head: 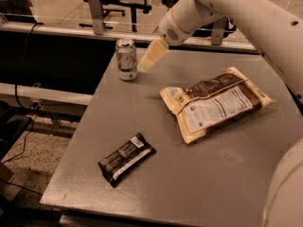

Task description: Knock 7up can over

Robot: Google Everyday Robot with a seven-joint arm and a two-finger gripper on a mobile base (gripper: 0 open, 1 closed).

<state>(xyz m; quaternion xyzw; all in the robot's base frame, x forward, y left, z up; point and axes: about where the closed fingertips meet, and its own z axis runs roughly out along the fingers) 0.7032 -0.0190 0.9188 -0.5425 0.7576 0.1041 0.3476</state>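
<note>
The 7up can [127,59] stands upright near the far left corner of the grey table [208,183]. It is pale silver with green lettering and a silver top. My gripper [150,56] reaches in from the upper right on a white arm. Its cream-coloured fingertips sit just to the right of the can, about level with the can's top, very close to it or touching it.
A large tan-and-brown bag [215,103] lies right of centre on the table. A black snack bar wrapper [126,159] lies near the front left. The table's left edge drops to the floor with cables. A railing and chairs stand behind the table.
</note>
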